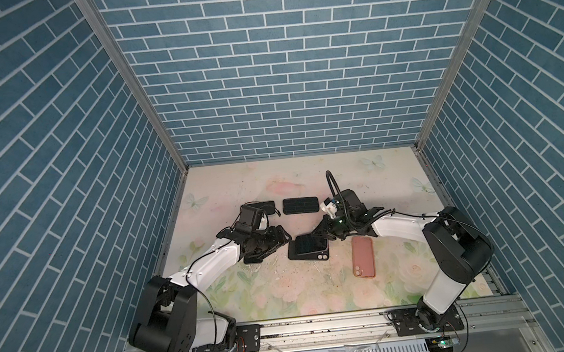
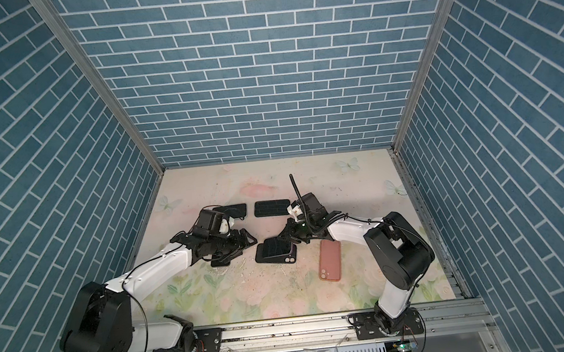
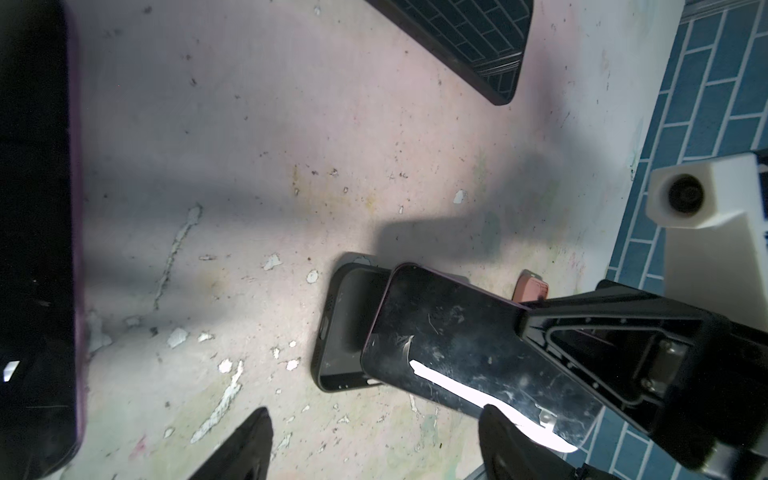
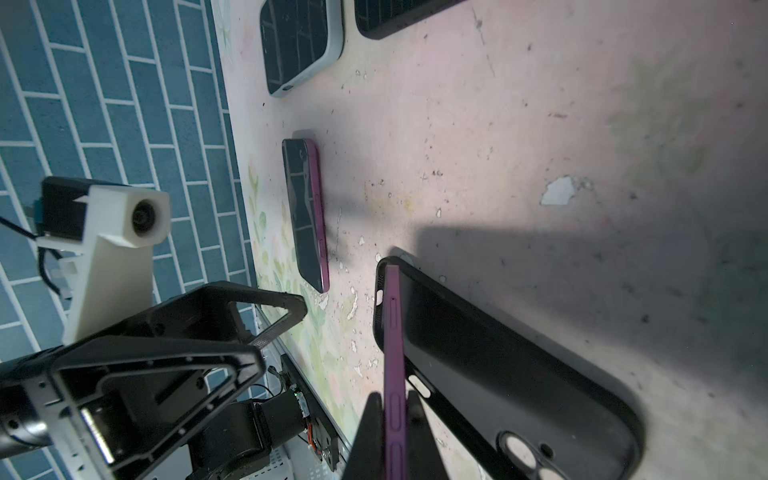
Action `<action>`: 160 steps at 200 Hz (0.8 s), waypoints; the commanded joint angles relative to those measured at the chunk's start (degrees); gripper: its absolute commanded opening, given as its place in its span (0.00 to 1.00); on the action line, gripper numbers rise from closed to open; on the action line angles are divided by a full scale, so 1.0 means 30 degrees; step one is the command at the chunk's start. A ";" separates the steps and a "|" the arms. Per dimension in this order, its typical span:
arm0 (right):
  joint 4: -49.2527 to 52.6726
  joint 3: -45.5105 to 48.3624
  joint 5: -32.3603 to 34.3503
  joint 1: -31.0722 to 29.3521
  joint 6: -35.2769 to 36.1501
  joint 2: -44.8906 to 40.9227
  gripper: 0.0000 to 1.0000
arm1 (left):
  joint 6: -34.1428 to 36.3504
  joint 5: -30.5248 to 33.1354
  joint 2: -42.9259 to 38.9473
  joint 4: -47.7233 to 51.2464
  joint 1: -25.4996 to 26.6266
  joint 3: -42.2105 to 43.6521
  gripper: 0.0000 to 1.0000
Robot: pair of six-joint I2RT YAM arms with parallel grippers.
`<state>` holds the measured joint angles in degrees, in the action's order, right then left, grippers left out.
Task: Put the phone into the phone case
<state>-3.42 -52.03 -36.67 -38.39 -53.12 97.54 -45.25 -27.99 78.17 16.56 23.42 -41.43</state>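
This looks like a robotics lab test cell. Blue brick-print walls (image 1: 285,78) are framed by aluminium posts (image 1: 132,82). Two arms, left (image 1: 207,261) and right (image 1: 402,227), are bolted to a metal rail (image 1: 323,326) along a worn floral counter (image 1: 284,289), with cables (image 1: 212,308) trailing.

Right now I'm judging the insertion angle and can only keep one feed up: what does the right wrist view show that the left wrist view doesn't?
Only the right wrist view: the phone edge-on, its purple side pinched between the right fingers, plus the camera cutout of the black case. Only the left wrist view: the phone's glossy screen face and a corner of the pink case. Both: the phone tilted over the open black case, not seated.
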 commanded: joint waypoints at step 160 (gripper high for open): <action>-0.2200 0.1750 0.0880 -0.0865 -0.1109 0.3167 0.00 | -0.3350 0.1118 0.1972 -0.4730 0.1543 0.2723 0.79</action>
<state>-15.88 -48.47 -40.40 -39.38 -59.40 103.42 -53.65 -25.52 84.05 1.45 27.44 -35.03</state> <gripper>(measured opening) 0.093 0.785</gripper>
